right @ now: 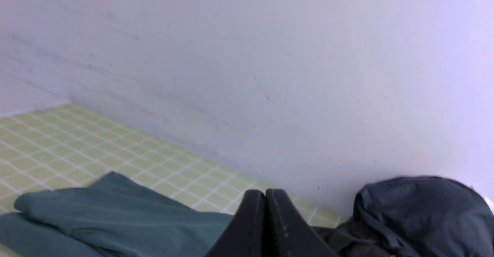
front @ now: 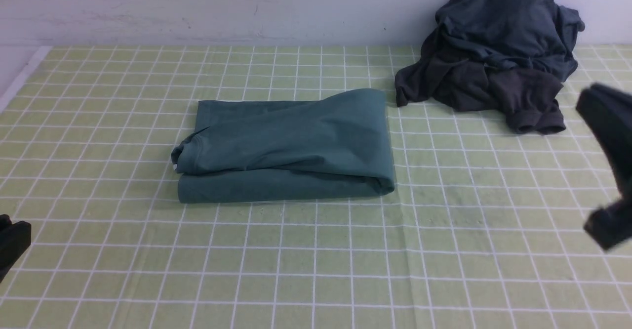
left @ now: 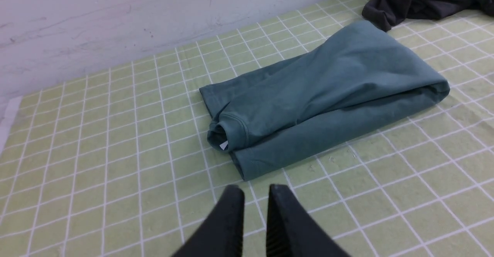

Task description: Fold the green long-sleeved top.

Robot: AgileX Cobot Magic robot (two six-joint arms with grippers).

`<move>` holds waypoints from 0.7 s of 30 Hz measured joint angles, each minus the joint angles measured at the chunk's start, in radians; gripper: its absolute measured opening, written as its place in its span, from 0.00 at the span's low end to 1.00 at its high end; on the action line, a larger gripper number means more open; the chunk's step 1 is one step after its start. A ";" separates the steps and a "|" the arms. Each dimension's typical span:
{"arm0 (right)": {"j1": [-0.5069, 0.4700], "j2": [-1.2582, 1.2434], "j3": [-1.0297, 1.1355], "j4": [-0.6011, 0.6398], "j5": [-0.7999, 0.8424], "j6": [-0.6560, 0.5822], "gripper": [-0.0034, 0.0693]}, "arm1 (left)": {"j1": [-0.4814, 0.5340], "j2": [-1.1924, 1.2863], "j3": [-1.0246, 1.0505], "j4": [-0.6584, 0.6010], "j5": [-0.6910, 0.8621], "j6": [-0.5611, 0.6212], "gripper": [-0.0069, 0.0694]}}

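Green long-sleeved top [front: 289, 143] is lying folded mid-table, long axis running left to right, collar end pointing left. White neck label [left: 224, 145] is showing, unreadable. Green checked cloth [front: 316, 269] is covering the table; white wall [front: 197, 8] behind. Left gripper [left: 254, 191] is hovering narrowly parted, empty; right gripper [right: 265, 193] is pressed closed, empty.

A: Front view looks forward and down over the green checked tablecloth [front: 316, 269].
B: Both wrist views sit low and near; all share the folded teal-green cotton top [front: 286, 146].
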 joint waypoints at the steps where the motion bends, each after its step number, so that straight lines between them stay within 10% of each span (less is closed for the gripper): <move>1: 0.000 -0.023 0.041 0.000 -0.038 0.000 0.03 | 0.000 0.000 0.000 0.000 0.000 0.000 0.20; 9: 0.000 -0.079 0.359 -0.001 -0.225 0.001 0.03 | 0.000 0.000 0.000 0.000 0.000 0.000 0.20; 21: -0.029 -0.221 0.366 0.140 0.298 0.003 0.03 | 0.000 -0.001 0.000 -0.002 0.001 0.000 0.20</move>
